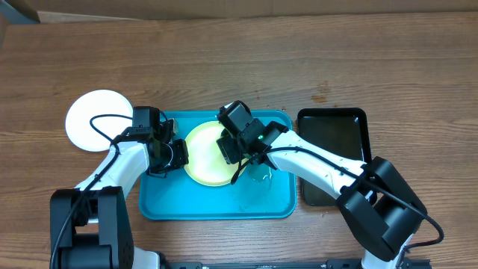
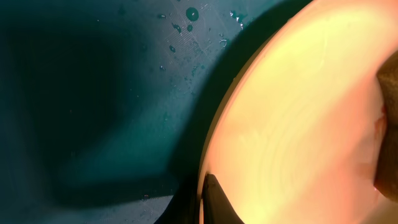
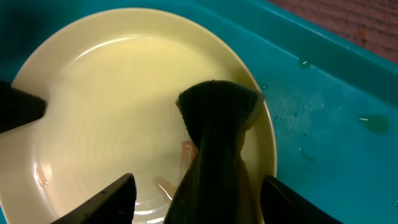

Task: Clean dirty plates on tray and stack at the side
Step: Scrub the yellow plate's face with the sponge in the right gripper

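Observation:
The pale yellow plate (image 1: 203, 155) lies on the turquoise tray (image 1: 216, 205). My left gripper (image 1: 173, 155) is shut on the plate's left rim; the left wrist view shows a finger (image 2: 211, 200) on the plate's edge (image 2: 292, 124). My right gripper (image 1: 233, 147) hovers over the plate's right part, closing on a dark sponge (image 3: 217, 137) whose tip presses on the plate (image 3: 112, 99). A small orange smear (image 3: 186, 148) sits by the sponge. One white plate (image 1: 95, 119) lies on the table left of the tray. No other plate shows.
A narrow black tray (image 1: 332, 149) lies right of the turquoise tray. Water drops and a wet patch (image 1: 260, 178) sit on the tray floor, right of the plate. The far part of the wooden table (image 1: 239, 60) is bare.

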